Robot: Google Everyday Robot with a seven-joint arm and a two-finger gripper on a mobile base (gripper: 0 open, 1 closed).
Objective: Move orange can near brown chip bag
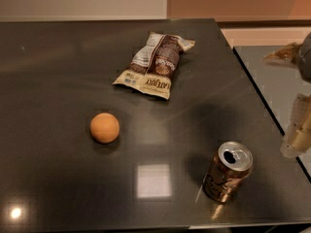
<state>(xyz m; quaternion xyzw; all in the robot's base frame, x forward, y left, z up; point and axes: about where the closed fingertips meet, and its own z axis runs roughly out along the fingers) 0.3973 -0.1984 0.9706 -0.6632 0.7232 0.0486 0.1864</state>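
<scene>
The orange can [227,171] stands upright near but apart from the gripper [297,132], whose opening I cannot tell.

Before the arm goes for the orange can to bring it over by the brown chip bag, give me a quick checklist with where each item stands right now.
1. Orange can standing upright on the table: ok.
2. Pincer apart from the can, at the right edge of the view past the table's edge: ok.
3. Can already near the brown chip bag: not ok, bare table lies between them.
4. Bare spot beside the bag for setting down: ok.
5. Orange fruit out of the can-to-bag path: ok, it lies off to the left.
6. Opened can empty of liquid: cannot tell.
</scene>
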